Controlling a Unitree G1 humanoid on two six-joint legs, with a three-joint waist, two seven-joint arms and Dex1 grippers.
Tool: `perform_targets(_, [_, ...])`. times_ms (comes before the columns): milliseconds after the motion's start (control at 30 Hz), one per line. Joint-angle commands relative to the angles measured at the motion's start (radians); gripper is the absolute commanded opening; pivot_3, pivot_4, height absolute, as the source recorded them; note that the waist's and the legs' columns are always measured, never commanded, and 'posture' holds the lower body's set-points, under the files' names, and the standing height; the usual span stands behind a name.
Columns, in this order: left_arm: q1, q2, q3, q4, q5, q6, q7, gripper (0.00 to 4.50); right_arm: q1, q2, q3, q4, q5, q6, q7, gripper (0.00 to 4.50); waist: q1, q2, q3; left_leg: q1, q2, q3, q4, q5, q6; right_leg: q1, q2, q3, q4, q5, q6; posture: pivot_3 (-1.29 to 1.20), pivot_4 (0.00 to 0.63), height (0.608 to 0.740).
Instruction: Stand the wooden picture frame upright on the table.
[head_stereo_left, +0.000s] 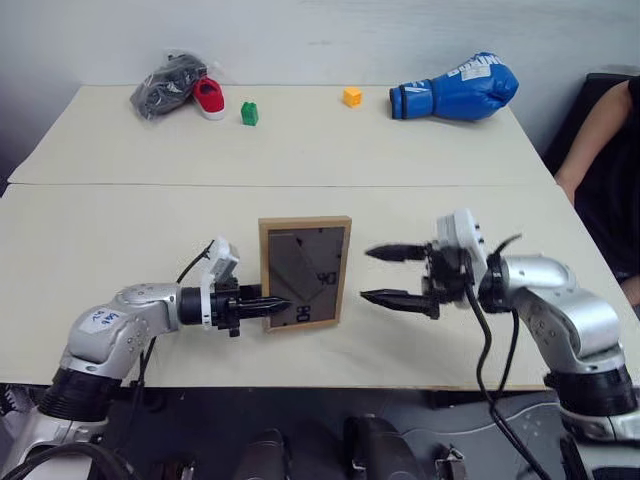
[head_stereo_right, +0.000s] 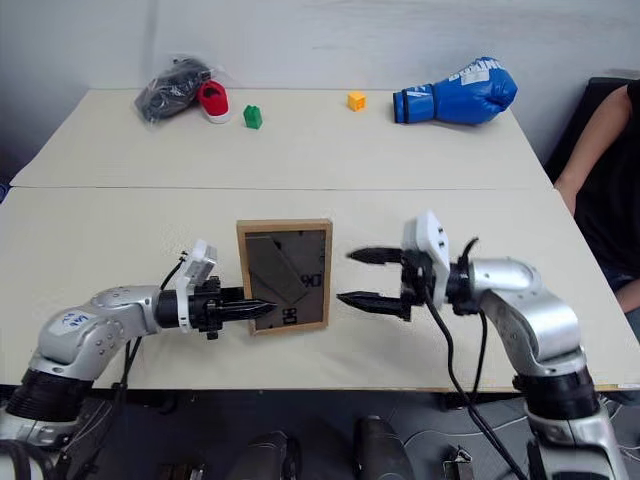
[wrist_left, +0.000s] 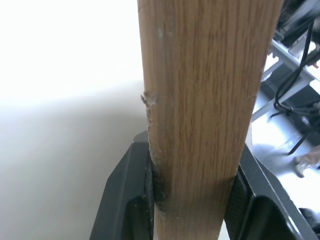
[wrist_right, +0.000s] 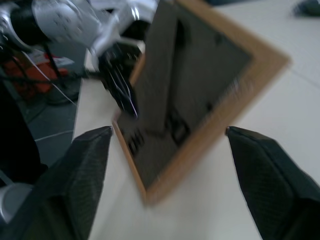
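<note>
**Frame upright, held by one edge**

The frame (head_stereo_left: 305, 273) stands near the surface's (head_stereo_left: 120, 260) front edge, its back showing. The left claw (head_stereo_left: 268, 305) clamps its side rail; the right claw (head_stereo_left: 385, 274) gapes, released. It looks light, rigid, tippy: best held by the wood rails.

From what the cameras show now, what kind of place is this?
Probably a robot test room or lab, not a home: a plain table with unrelated props, such as a blue boxing glove, a red shoe and small coloured blocks, and cables on the floor.
</note>
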Motion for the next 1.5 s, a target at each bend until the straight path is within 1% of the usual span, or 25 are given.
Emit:
perform_targets(33, [-0.015, -0.037, 0.001, -0.019, 0.025, -0.016, 0.003, 1.25, -0.057, 0.046, 0.063, -0.055, 0.023, 0.042, -0.047, 4.47, 0.003, 0.0, 0.0, -0.001, 0.0, 0.0, 0.0, 0.0, 0.001, 0.0, 0.0, 0.0, 0.0, 0.0, 0.0, 0.0, 0.15, 0.74])
perform_targets(167, [-0.014, -0.066, 0.006, -0.035, 0.033, 0.006, 0.013, 1.25, -0.1, 0.107, 0.122, -0.044, -0.012, 0.041, -0.107, 4.47, 0.011, 0.0, 0.0, -0.004, -0.003, -0.003, 0.002, -0.001, 0.005, -0.001, -0.004, -0.001, 0.0, 0.0, 0.001, 0.0, 0.15, 0.74])
perform_targets(233, [-0.012, -0.071, 0.003, -0.04, 0.04, 0.014, 0.015, 1.25, -0.12, 0.142, 0.167, -0.017, -0.055, 0.01, -0.129, 4.47, 0.012, 0.0, 0.0, -0.005, -0.004, -0.003, 0.002, -0.001, 0.007, -0.001, -0.005, -0.001, 0.0, 0.001, 0.001, 0.0, 0.15, 0.74])
perform_targets(333, [-0.012, -0.072, 0.002, -0.036, 0.052, 0.017, 0.011, 1.25, -0.139, 0.187, 0.215, 0.016, -0.102, -0.03, -0.143, 4.47, 0.01, 0.0, 0.0, -0.005, -0.004, -0.003, 0.003, -0.001, 0.007, -0.001, -0.005, -0.001, 0.0, 0.001, 0.001, 0.0, 0.15, 0.74])
perform_targets(400, [-0.012, -0.08, 0.01, -0.028, 0.057, 0.023, 0.021, 1.25, -0.141, 0.196, 0.233, 0.022, -0.115, -0.043, -0.136, 4.47, 0.011, 0.0, 0.0, -0.005, -0.004, -0.003, 0.003, -0.001, 0.007, -0.001, -0.005, -0.002, 0.0, 0.001, 0.002, 0.0, 0.15, 0.74])
perform_targets(533, [-0.009, -0.088, 0.033, -0.03, 0.051, 0.034, 0.028, 1.25, -0.123, 0.16, 0.217, -0.017, -0.087, -0.032, -0.095, 4.47, 0.013, 0.0, 0.0, -0.006, -0.005, -0.004, 0.003, -0.001, 0.008, -0.001, -0.005, -0.002, 0.0, 0.001, 0.002, 0.0, 0.15, 0.74])
perform_targets(633, [0.003, -0.091, 0.05, -0.035, 0.046, 0.04, 0.033, 1.25, -0.095, 0.128, 0.133, -0.05, 0.022, 0.024, -0.071, 4.47, 0.012, 0.0, 0.0, -0.007, -0.005, -0.005, 0.003, -0.001, 0.008, -0.001, -0.005, -0.003, 0.0, 0.001, 0.003, 0.0, 0.15, 0.74])
perform_targets(667, [0.007, -0.092, 0.054, -0.037, 0.046, 0.041, 0.035, 1.25, -0.086, 0.119, 0.116, -0.051, 0.032, 0.031, -0.078, 4.47, 0.011, 0.0, 0.0, -0.007, -0.005, -0.005, 0.003, -0.001, 0.008, -0.001, -0.005, -0.003, 0.0, 0.001, 0.003, 0.0, 0.15, 0.74])
perform_targets(800, [0.017, -0.098, 0.06, -0.046, 0.047, 0.044, 0.04, 1.25, -0.069, 0.081, 0.094, -0.038, 0.006, 0.063, -0.132, 4.47, 0.006, 0.0, 0.0, -0.007, -0.004, -0.006, 0.003, -0.001, 0.007, -0.001, -0.005, -0.003, -0.001, 0.001, 0.003, 0.0, 0.15, 0.74])
perform_targets(933, [0.015, -0.106, 0.055, -0.051, 0.052, 0.044, 0.041, 1.25, -0.067, 0.072, 0.111, -0.015, -0.015, 0.06, -0.142, 4.47, 0.002, 0.0, 0.0, -0.008, -0.004, -0.006, 0.003, -0.001, 0.007, -0.001, -0.005, -0.003, -0.001, 0.001, 0.003, 0.0, 0.15, 0.74])
perform_targets(1067, [0.007, -0.116, 0.053, -0.052, 0.052, 0.052, 0.044, 1.25, -0.072, 0.091, 0.158, 0.001, -0.032, 0.063, -0.136, 4.47, 0.002, 0.0, 0.0, -0.008, -0.005, -0.006, 0.003, -0.001, 0.007, -0.001, -0.005, -0.003, -0.001, 0.001, 0.003, 0.0, 0.15, 0.74])
perform_targets(1200, [0.0, -0.119, 0.06, -0.05, 0.043, 0.081, 0.057, 1.25, -0.079, 0.12, 0.184, -0.002, -0.015, 0.042, -0.1, 4.47, 0.002, 0.0, 0.0, -0.008, -0.004, -0.006, 0.003, -0.001, 0.007, -0.001, -0.005, -0.004, -0.001, 0.001, 0.003, 0.0, 0.15, 0.74])
perform_targets(1433, [-0.012, -0.128, 0.099, -0.05, 0.003, 0.161, 0.08, 1.25, -0.048, 0.099, 0.162, -0.043, 0.002, 0.031, -0.066, 4.47, 0.001, 0.0, 0.0, -0.01, -0.005, -0.008, 0.003, 0.0, 0.008, -0.002, -0.005, -0.004, -0.001, 0.002, 0.003, 0.0, 0.15, 0.74])
perform_targets(1500, [-0.022, -0.141, 0.127, -0.042, -0.034, 0.208, 0.097, 1.25, -0.028, 0.08, 0.151, -0.053, -0.003, 0.002, -0.047, 4.47, 0.002, 0.0, 0.0, -0.01, -0.005, -0.008, 0.003, 0.0, 0.008, -0.002, -0.005, -0.004, -0.001, 0.002, 0.003, 0.0, 0.15, 0.74])
